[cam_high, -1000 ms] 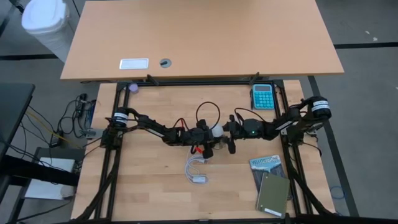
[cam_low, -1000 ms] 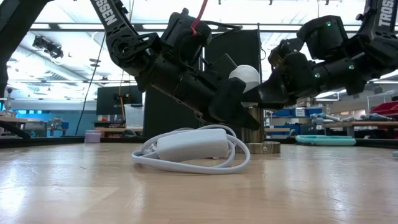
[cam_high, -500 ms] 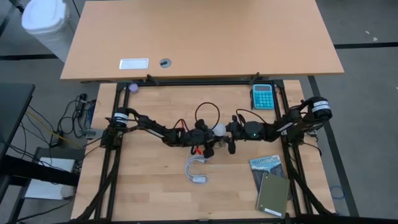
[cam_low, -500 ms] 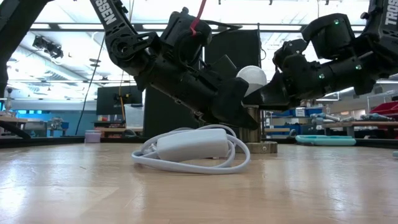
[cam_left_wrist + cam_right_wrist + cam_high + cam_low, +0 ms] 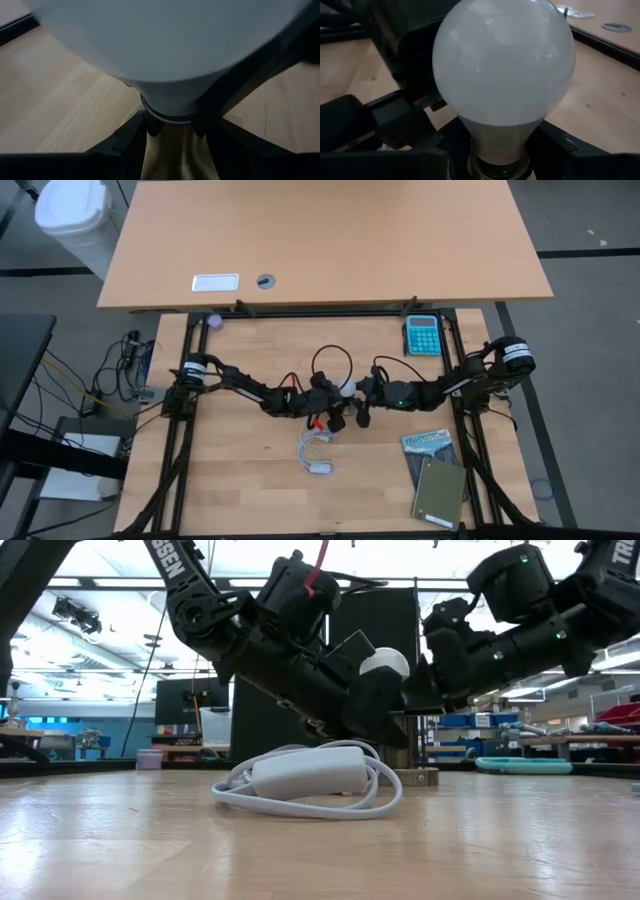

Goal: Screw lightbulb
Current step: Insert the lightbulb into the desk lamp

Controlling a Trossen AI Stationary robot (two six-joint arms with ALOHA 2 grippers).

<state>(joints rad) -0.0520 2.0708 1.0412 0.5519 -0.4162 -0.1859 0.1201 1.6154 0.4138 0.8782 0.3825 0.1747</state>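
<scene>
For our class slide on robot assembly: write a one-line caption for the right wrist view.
Frosted white lightbulb fills the view, its neck between the right gripper fingers, above the wooden table.

You see the frosted white lightbulb (image 5: 165, 50) cut off by the left wrist picture's upper edge, its globe a close blur. In the right wrist view its silvery screw base (image 5: 499, 167) runs off the edge. From above, the dark arms hide most of the bulb, and the socket is too small to tell.

White frosted lightbulb (image 5: 502, 75) — globe up, upright — screw base down at mid-table.
</scene>
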